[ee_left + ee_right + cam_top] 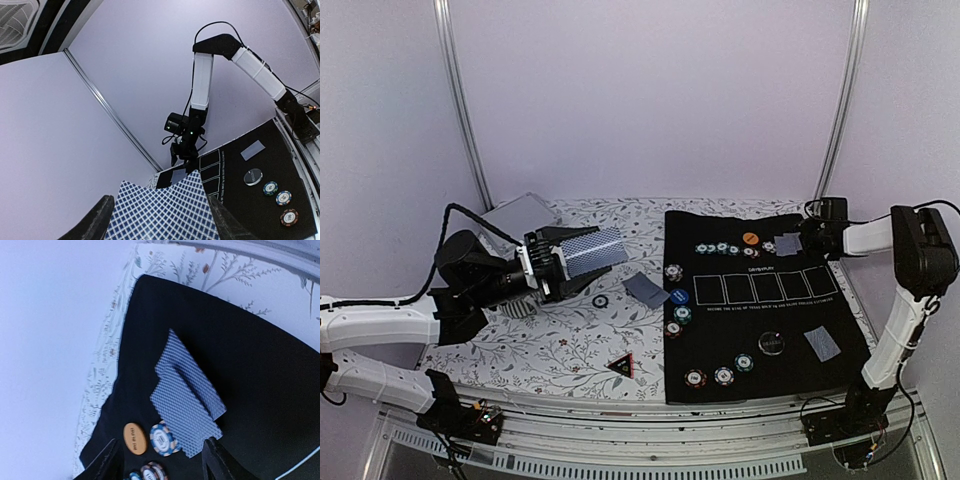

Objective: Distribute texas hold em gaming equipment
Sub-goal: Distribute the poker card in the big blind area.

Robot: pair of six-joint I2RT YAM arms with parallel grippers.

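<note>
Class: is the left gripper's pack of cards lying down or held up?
Held up: the left gripper clamps the cards above the tablecloth.

A stack of cards (pixel 595 252) with blue checked backs is held up in the air. Two cards (pixel 187 405) lie face down, overlapping, at the far side of the black mat (pixel 790 310), near an orange chip (pixel 134 438). Three striped chips (pixel 724 375) sit in a row near the black disc (pixel 773 343). The blue button (pixel 678 297) lies at the mat's left edge.
</note>
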